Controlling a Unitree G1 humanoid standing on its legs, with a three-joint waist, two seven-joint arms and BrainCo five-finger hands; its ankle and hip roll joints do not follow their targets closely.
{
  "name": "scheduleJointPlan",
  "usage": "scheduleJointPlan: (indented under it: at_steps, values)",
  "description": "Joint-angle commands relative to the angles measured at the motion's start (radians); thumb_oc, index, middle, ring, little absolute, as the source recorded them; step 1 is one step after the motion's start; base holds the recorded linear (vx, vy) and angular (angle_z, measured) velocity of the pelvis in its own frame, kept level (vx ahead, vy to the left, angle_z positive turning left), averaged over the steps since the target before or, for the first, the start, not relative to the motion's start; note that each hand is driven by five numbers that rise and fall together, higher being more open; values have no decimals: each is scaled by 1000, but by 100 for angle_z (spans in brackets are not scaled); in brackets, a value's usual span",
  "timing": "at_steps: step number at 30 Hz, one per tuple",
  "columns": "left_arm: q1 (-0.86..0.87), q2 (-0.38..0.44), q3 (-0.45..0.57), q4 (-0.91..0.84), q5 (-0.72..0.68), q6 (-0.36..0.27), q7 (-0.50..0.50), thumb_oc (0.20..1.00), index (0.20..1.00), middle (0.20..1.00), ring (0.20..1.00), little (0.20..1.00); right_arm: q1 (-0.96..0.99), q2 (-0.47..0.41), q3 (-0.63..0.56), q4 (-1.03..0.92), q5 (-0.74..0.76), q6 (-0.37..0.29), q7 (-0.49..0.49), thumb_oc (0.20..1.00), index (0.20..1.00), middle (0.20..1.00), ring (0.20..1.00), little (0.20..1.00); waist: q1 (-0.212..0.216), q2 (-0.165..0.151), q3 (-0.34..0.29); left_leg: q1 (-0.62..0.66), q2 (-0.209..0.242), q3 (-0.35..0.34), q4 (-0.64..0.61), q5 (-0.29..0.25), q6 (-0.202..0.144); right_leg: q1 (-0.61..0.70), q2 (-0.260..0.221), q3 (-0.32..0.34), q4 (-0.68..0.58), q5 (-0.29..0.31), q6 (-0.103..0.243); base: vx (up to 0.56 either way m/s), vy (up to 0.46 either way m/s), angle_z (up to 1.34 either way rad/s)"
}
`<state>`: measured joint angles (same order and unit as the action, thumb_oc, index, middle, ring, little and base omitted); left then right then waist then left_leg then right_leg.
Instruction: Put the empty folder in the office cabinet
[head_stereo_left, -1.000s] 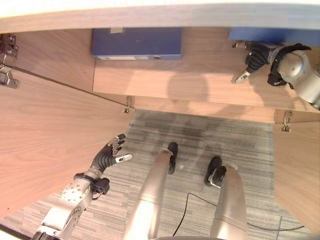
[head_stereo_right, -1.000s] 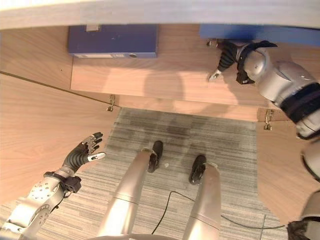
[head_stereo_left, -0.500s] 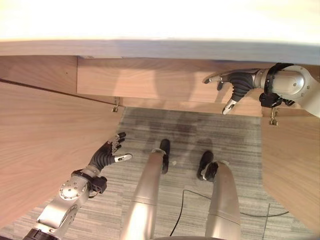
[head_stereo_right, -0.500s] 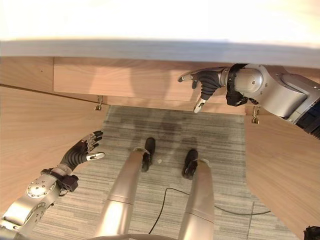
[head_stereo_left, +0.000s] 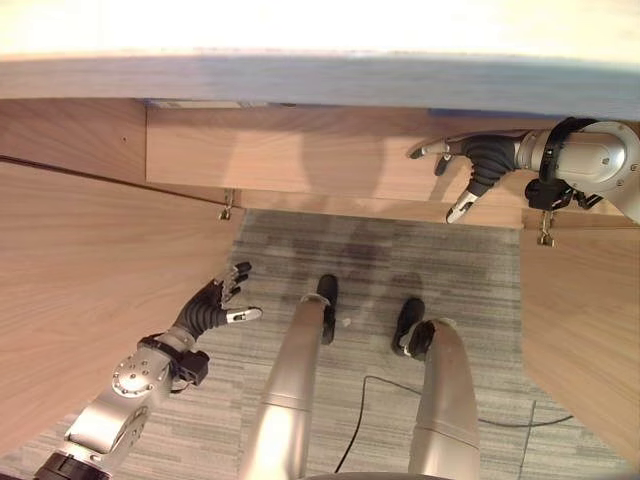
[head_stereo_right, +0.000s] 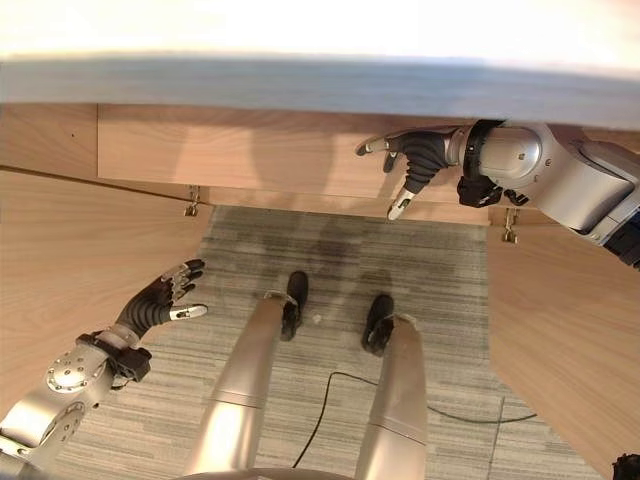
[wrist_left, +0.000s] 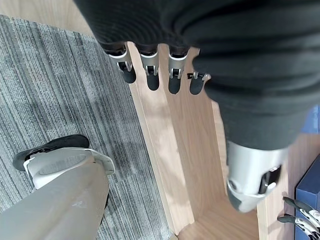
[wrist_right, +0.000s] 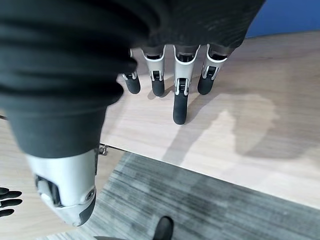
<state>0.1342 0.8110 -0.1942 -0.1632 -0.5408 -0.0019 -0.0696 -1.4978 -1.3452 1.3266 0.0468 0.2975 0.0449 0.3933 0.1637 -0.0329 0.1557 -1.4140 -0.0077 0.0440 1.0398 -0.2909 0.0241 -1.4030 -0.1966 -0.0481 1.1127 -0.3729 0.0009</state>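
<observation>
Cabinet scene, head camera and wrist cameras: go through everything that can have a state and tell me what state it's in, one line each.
Left cabinet door: swung open.
Right cabinet door: swung open.
Bottom shelf: bare wood along its front.
Blue folder: at the back of the shelf, free of both hands.
Right hand: open, empty, over the shelf's front.
Left hand: open, empty, beside the left door.

No readable text in the office cabinet scene.
No letters, numbers, labels or signs can be made out on the wooden cabinet shelf (head_stereo_left: 330, 165), on its open doors (head_stereo_left: 90, 290), on the grey striped carpet (head_stereo_left: 380, 250), or on the blue folder (wrist_right: 295, 17) at the edge of the right wrist view.
</observation>
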Motion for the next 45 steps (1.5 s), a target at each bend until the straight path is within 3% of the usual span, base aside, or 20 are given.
scheduleJointPlan:
  at_steps: [1, 11, 23, 26, 27, 28, 29, 31, 32, 33, 34, 36, 37, 41, 45]
  values:
    - [-16, 31, 55, -91, -11, -38, -8, 1000, 1000, 1000, 1000, 1000, 72, 10, 73, -46, 60, -13, 55, 1000, 1000, 1000, 1000, 1000, 40, 17, 72, -29, -4, -21, 18, -42, 72, -4, -25, 26, -156, 139, -48, -32, -34, 0]
    - [-53, 58, 11, -78, -30, -59, -22, 1000, 1000, 1000, 1000, 1000, 112, 96, 73, -24, 46, -21, 54, 1000, 1000, 1000, 1000, 1000, 40, 8, 101, 152, 3, -9, -232, 74, 21, 179, -27, -26, -372, 226, 13, -74, -55, 2]
    - [-85, 122, -67, -52, -73, -62, -85, 1000, 1000, 1000, 1000, 1000, 204, 238, 19, 67, 54, -38, 36, 1000, 1000, 1000, 1000, 1000, 20, 31, 129, 549, 17, -36, -580, 194, -26, 560, -16, -86, -665, 307, 60, -15, -89, 3]
    - [-97, 131, -117, -20, -72, -53, -109, 1000, 1000, 1000, 1000, 1000, 261, 294, -9, 130, 42, -33, 31, 1000, 1000, 1000, 1000, 1000, 8, 50, 136, 676, 24, -34, -725, 258, -52, 677, 13, -112, -777, 320, 70, -9, -157, -6]
    - [-91, 112, -136, 6, -96, -38, -123, 1000, 1000, 1000, 1000, 1000, 324, 335, -28, 171, 18, -16, 42, 1000, 1000, 1000, 1000, 1000, 0, 57, 126, 758, 33, -34, -834, 315, -71, 751, 43, -130, -856, 324, 76, 37, -131, -8]
    - [-91, 113, -137, 7, -96, -38, -123, 1000, 1000, 1000, 1000, 1000, 326, 336, -30, 172, 17, -16, 43, 1000, 1000, 1000, 1000, 1000, 0, 58, 128, 765, 34, -35, -840, 318, -71, 758, 44, -131, -861, 327, 75, 62, -203, -4]
    - [-90, 89, -155, 50, -142, -22, -122, 1000, 1000, 1000, 1000, 1000, 370, 359, -41, 214, -2, -2, 47, 1000, 1000, 1000, 1000, 1000, -3, 61, 119, 811, 43, -42, -914, 370, -86, 801, 76, -151, -927, 336, 79, 28, -106, -9]
    - [-89, 89, -157, 55, -150, -18, -122, 1000, 1000, 1000, 1000, 1000, 399, 374, -50, 232, -19, 5, 55, 1000, 1000, 1000, 1000, 1000, -8, 56, 113, 838, 44, -48, -962, 388, -88, 822, 92, -157, -962, 351, 81, 16, -126, -11]
    - [-75, 77, -163, 81, -180, -7, -119, 1000, 1000, 1000, 1000, 1000, 442, 394, -69, 268, -46, 12, 50, 1000, 1000, 1000, 1000, 1000, -13, 36, 112, 868, 26, -84, -987, 424, -84, 859, 115, -178, -1021, 403, 86, -11, -163, -2]
    - [-73, 68, -169, 92, -201, 3, -121, 1000, 1000, 1000, 1000, 1000, 464, 405, -85, 267, -51, 16, 55, 1000, 1000, 1000, 1000, 1000, -17, 22, 115, 892, 9, -128, -991, 401, -79, 884, 127, -175, -1043, 409, 88, -35, -124, -1]
    - [-73, 69, -169, 92, -201, 3, -121, 1000, 1000, 1000, 1000, 1000, 466, 405, -87, 267, -51, 16, 56, 1000, 1000, 1000, 1000, 1000, -17, 22, 118, 895, 9, -129, -992, 400, -79, 889, 127, -176, -1045, 409, 88, 5, -130, 6]
    - [-70, 38, -187, 148, -219, 16, -126, 1000, 1000, 1000, 1000, 1000, 519, 441, -125, 301, -62, 15, 46, 1000, 1000, 1000, 1000, 1000, -31, -41, 122, 961, -27, -195, -897, 274, -66, 973, 141, -151, -1104, 421, 91, 20, -215, 2]
    - [-65, 20, -210, 225, -211, 36, -148, 1000, 1000, 1000, 1000, 1000, 572, 488, -162, 333, -58, 18, 57, 1000, 1000, 1000, 1000, 1000, -41, -73, 109, 1030, -3, -185, -853, 213, -61, 1034, 156, -148, -1146, 426, 95, 84, -242, 2]
    - [-37, -41, -211, 435, -148, 83, -169, 1000, 1000, 1000, 1000, 1000, 701, 563, -264, 336, -32, 20, 63, 1000, 1000, 1000, 1000, 1000, -57, -130, 52, 1088, 2, -180, -785, 147, -21, 1136, 204, -115, -1195, 425, 105, 123, -142, -9]
    - [-10, -218, -171, 750, 6, 107, -177, 1000, 1000, 1000, 1000, 1000, 848, 620, -395, 348, -31, 12, 44, 1000, 1000, 1000, 1000, 1000, -73, -145, -14, 1156, -12, -185, -823, 112, -11, 1197, 206, -87, -1197, 433, 121, 115, 67, -18]
